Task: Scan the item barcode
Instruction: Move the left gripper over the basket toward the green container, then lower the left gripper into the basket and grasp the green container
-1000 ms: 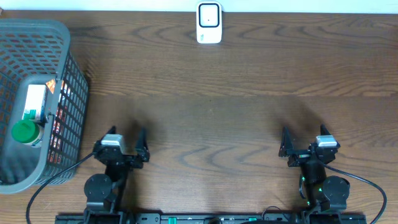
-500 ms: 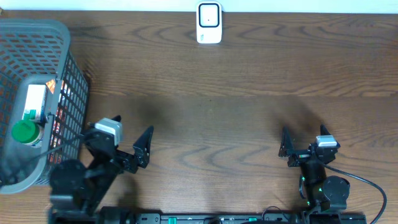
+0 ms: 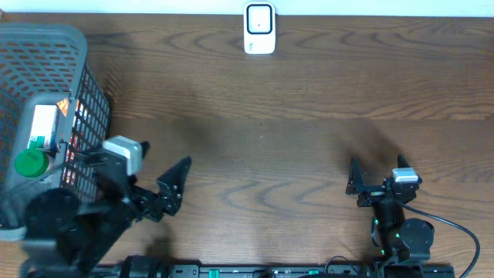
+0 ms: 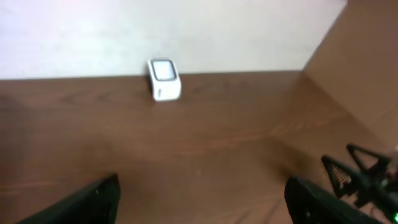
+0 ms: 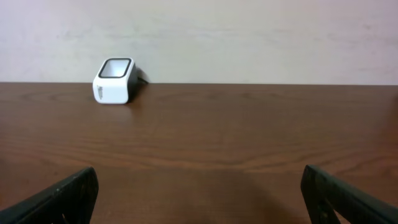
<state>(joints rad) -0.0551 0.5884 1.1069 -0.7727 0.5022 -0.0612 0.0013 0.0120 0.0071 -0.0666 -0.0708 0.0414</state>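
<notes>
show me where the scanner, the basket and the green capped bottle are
scanner (image 3: 259, 28), overhead view, on its white top face
basket (image 3: 96, 108), overhead view, on its right mesh wall
green capped bottle (image 3: 31, 163), overhead view, on its green cap, inside the basket

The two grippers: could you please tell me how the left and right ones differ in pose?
The left gripper is angled askew beside the basket; the right gripper faces squarely toward the table's far edge. The left arm looms larger overhead; the right arm sits folded low. Both grippers are open and empty.
</notes>
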